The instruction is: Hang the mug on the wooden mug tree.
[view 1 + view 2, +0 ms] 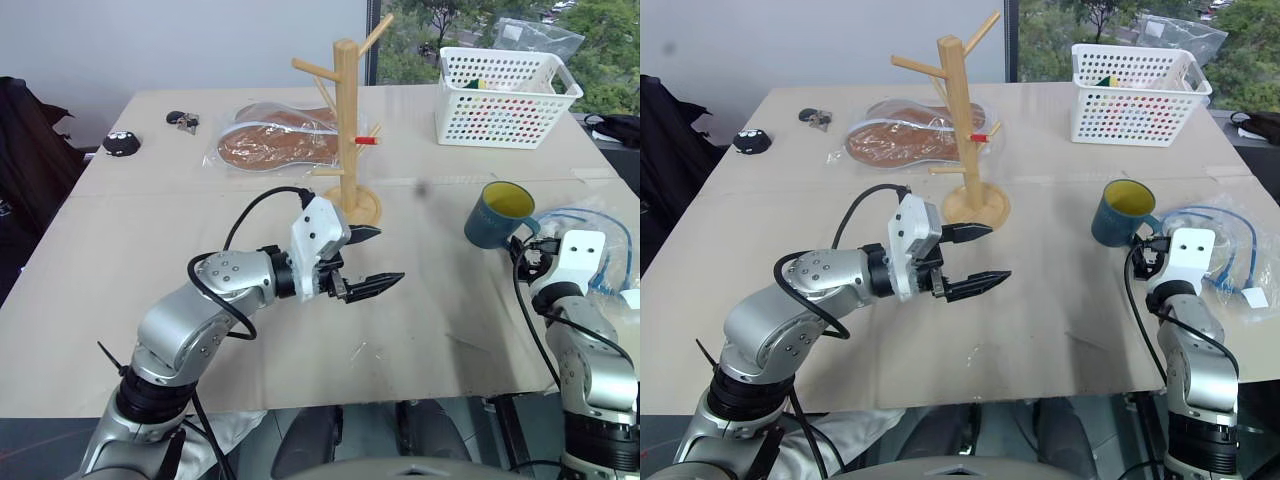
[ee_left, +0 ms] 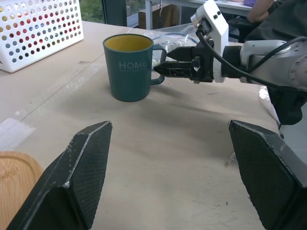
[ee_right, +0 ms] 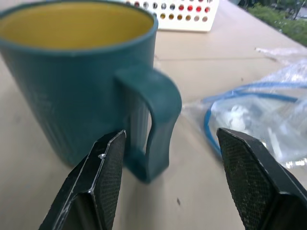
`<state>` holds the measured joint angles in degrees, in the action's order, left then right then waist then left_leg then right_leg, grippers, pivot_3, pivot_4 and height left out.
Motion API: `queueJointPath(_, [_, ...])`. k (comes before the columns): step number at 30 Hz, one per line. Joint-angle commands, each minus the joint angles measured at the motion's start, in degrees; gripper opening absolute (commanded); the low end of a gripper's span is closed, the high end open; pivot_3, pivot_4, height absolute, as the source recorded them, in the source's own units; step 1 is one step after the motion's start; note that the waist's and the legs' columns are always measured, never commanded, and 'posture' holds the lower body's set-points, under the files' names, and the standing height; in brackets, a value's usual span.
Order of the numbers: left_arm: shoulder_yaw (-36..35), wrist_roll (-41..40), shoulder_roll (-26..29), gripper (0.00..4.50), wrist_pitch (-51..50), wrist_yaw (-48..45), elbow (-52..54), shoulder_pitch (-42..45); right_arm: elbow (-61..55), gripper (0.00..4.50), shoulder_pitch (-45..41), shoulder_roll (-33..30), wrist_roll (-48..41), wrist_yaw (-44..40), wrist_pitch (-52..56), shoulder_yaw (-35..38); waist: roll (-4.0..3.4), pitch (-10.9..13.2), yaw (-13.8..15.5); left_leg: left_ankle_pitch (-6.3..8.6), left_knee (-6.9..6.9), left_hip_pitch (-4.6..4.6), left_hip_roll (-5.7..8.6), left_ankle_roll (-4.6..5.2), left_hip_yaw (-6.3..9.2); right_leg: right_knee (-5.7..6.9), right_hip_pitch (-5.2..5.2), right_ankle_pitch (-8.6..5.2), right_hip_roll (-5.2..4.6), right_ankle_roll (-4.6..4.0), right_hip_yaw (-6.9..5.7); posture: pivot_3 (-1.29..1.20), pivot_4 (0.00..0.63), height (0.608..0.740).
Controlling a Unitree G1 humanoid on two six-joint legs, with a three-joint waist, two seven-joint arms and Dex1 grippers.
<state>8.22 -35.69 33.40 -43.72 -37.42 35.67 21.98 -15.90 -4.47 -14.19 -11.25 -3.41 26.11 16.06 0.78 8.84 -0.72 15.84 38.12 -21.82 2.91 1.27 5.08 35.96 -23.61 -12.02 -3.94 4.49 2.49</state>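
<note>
Mug [image 1: 498, 215]: upright on your table [image 1: 150, 250], handle lying between the spread fingers of your right gripper [image 3: 168, 179], not yet clamped. Mug tree [image 1: 345, 130]: stands just beyond your left gripper [image 1: 368, 258], whose fingers gape wide, holding nothing.

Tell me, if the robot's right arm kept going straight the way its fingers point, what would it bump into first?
Most likely the mug's handle, which sits between the open right gripper fingers, just ahead of them.
</note>
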Motion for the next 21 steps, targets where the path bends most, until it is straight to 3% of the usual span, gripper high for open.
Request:
queueJointPath(1, [-1.83,-1.36,-0.08,3.99,-0.48,0.68,3.23,1.01,1.51,3.02,-1.84,0.18,0.69,0.23,-2.81,-0.11,0.0,0.0,-0.09,0.0,0.0,0.0,0.0,0.0,-0.01,0.0,0.0,0.0,0.0,0.0,0.0,0.0,0.15,0.74])
queueJointPath(5, [-2.01,-1.19,0.04,3.99,-0.64,1.07,3.48,1.05,5.15,3.02,-3.3,0.68,1.34,0.52,-5.2,-0.18,-0.01,0.0,-0.11,0.0,0.0,0.0,0.0,0.0,-0.01,0.0,-0.01,0.0,0.0,0.0,0.01,0.0,0.15,0.74])
queueJointPath(11, [-2.57,-0.81,0.62,3.99,0.18,0.8,3.71,-0.26,9.53,0.11,-4.65,1.41,1.46,-0.19,-8.75,-0.25,-0.02,0.01,-0.1,0.0,0.0,0.0,0.0,0.0,-0.01,0.0,-0.01,0.0,0.0,0.0,0.01,0.0,0.15,0.74])
queueJointPath(16, [-4.39,-0.99,-0.13,3.99,2.59,0.72,3.2,-2.64,11.43,0.05,-5.76,0.24,1.06,-3.35,-10.61,-1.17,-0.04,0.0,-0.19,0.0,0.0,0.01,0.0,0.0,-0.01,0.01,0.0,0.01,0.0,0.0,0.02,0.0,0.15,0.74])
queueJointPath(21, [-10.14,-3.9,-6.58,3.99,11.49,-0.06,2.86,-8.29,10.99,0.05,-10.05,-8.94,0.31,-18.42,-9.29,-7.38,-0.11,0.05,-0.29,0.0,0.05,0.01,0.0,0.01,-0.09,0.0,-0.01,0.01,-0.02,0.0,0.08,0.0,0.15,0.74])
